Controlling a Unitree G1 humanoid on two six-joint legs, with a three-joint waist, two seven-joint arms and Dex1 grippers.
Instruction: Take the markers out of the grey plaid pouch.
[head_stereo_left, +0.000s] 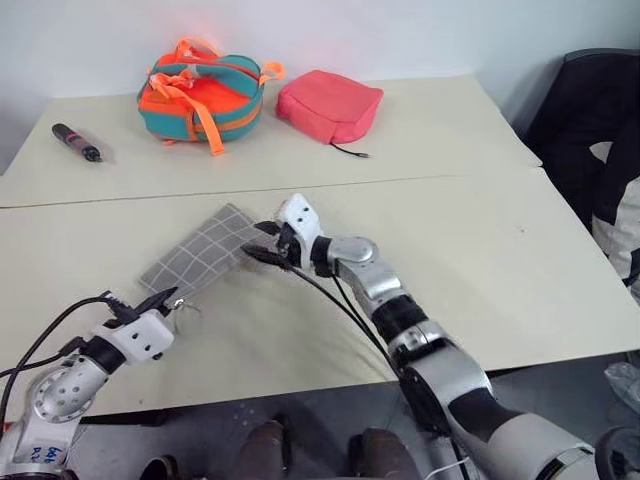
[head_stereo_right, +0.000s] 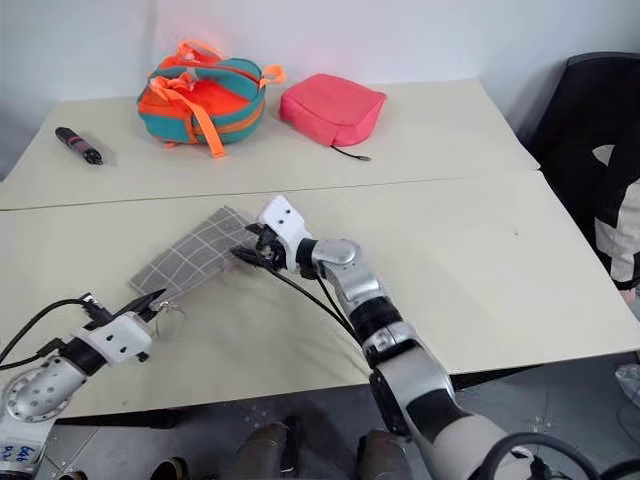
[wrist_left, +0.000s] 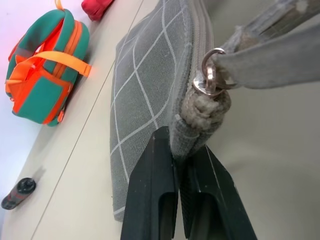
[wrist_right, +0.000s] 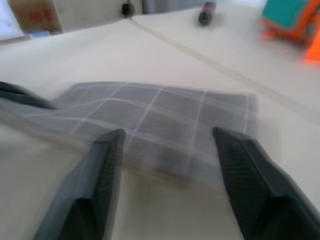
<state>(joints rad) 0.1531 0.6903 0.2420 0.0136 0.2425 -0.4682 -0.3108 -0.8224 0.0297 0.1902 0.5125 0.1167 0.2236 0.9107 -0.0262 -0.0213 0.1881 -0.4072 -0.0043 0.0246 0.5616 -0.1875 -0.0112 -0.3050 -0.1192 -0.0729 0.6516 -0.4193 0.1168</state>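
The grey plaid pouch (head_stereo_left: 200, 255) is held tilted on the near table, left of the middle, with its zipper closed. My left gripper (head_stereo_left: 165, 298) is shut on the pouch's near corner; in the left wrist view its black fingers (wrist_left: 150, 190) pinch the fabric end (wrist_left: 197, 112) just below the ring zipper pull (wrist_left: 210, 77). My right gripper (head_stereo_left: 262, 242) hovers open at the pouch's far right end, its jaws spread wide over the plaid cloth (wrist_right: 150, 115) with nothing between them. The markers are hidden.
On the far table stand a teal-orange bag (head_stereo_left: 200, 95), a pink pouch (head_stereo_left: 328, 105) and a black-and-pink pen (head_stereo_left: 77, 142). A seam (head_stereo_left: 420, 180) runs between the two tables. A dark chair (head_stereo_left: 590, 120) stands at the right.
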